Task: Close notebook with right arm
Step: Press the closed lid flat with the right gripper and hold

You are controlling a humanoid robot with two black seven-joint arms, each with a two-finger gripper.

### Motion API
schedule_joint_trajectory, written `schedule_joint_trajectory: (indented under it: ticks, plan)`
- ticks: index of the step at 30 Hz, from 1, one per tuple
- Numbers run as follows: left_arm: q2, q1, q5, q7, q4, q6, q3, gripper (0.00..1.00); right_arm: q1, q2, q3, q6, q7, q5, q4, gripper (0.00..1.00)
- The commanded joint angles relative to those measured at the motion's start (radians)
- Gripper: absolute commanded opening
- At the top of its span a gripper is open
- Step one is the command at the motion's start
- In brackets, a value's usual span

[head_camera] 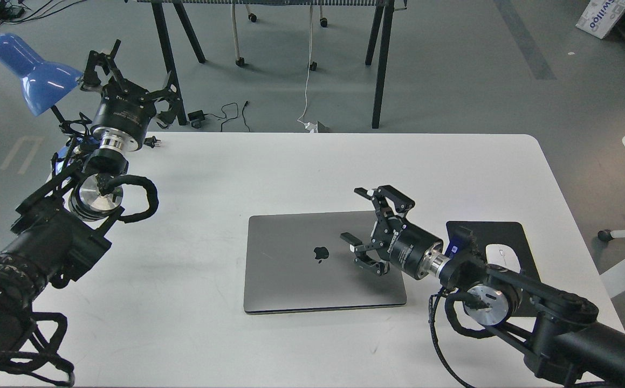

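On the white desk (193, 178): 1 notebook (301, 269), lid down, centre; 1 black mouse pad (509, 237) with 1 white mouse (502, 257) on it. Right end effector (365, 226) spread wide, empty, over lid's right edge. Left end effector (129, 73) released beside 1 blue lamp (34, 73)

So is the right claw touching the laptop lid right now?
Cannot tell. In the head view the right claw is open over the closed laptop's right side, but no gap or contact shows plainly.
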Motion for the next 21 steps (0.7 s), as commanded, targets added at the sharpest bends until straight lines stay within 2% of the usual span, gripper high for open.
schedule_joint_trajectory:
  ticks: [1, 4, 10, 12, 16, 21]
  plan:
    - [0.0, 0.0, 0.0, 0.0, 0.0, 0.0, 0.0, 1.0, 0.037, -0.014, 0.158, 0.063, -0.016, -0.002, -0.01, 1.0]
    - [0.0, 0.0, 0.0, 0.0, 0.0, 0.0, 0.0, 1.0, 0.075, -0.029, 0.27, 0.062, -0.053, 0.002, -0.048, 1.0]
    - [-0.002, 0.0, 0.0, 0.0, 0.0, 0.0, 0.0, 1.0, 0.086, -0.007, 0.575, 0.074, -0.064, 0.025, -0.212, 1.0]
    - [-0.002, 0.0, 0.0, 0.0, 0.0, 0.0, 0.0, 1.0, 0.113, 0.009, 0.603, 0.077, -0.085, 0.077, -0.287, 1.0]
    - [-0.002, 0.0, -0.002, 0.0, 0.0, 0.0, -0.003, 1.0, 0.156, 0.007, 0.62, 0.088, -0.183, 0.256, -0.393, 1.0]
    - [-0.002, 0.0, -0.002, 0.0, 0.0, 0.0, -0.003, 1.0, 0.158, 0.007, 0.62, 0.18, -0.19, 0.294, -0.485, 1.0]
